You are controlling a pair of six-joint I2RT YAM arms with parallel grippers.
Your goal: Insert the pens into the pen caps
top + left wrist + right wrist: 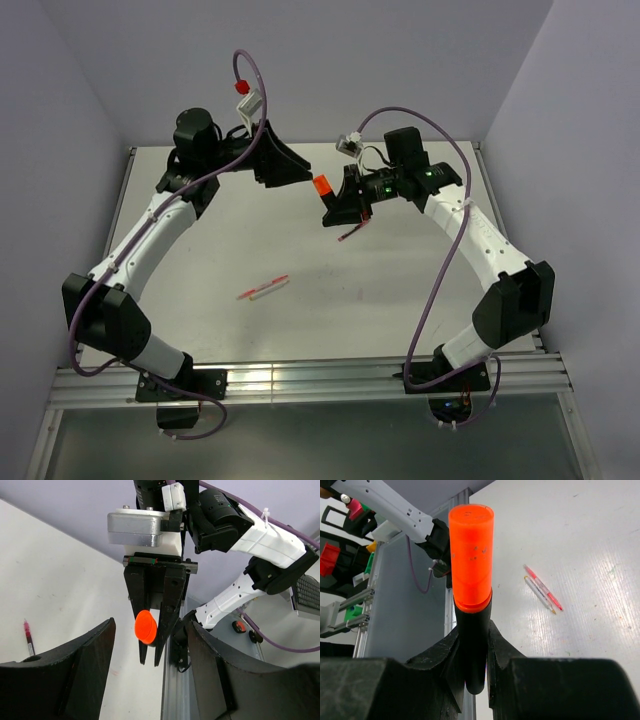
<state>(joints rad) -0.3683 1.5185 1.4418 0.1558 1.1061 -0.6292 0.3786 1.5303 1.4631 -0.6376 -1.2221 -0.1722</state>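
Note:
My right gripper [474, 647] is shut on the stubby black marker [475, 630], held above the table. An orange cap [471, 555] sits on the marker's end and points toward the left arm. From above, the orange cap [322, 187] shows between the right gripper [340, 208] and the left gripper [298, 172]. My left gripper [150, 652] is open, its fingers apart on either side of the cap's round end [146, 626] and not touching it. A thin dark-red pen [350, 232] lies under the right gripper. Red and white stick pens [263, 288] lie side by side mid-table.
The white table [230, 240] ends in metal rails at the front [320, 380] and along the right side [500, 220]. Purple walls close in behind and at both sides. Purple cables [250, 70] loop above both arms.

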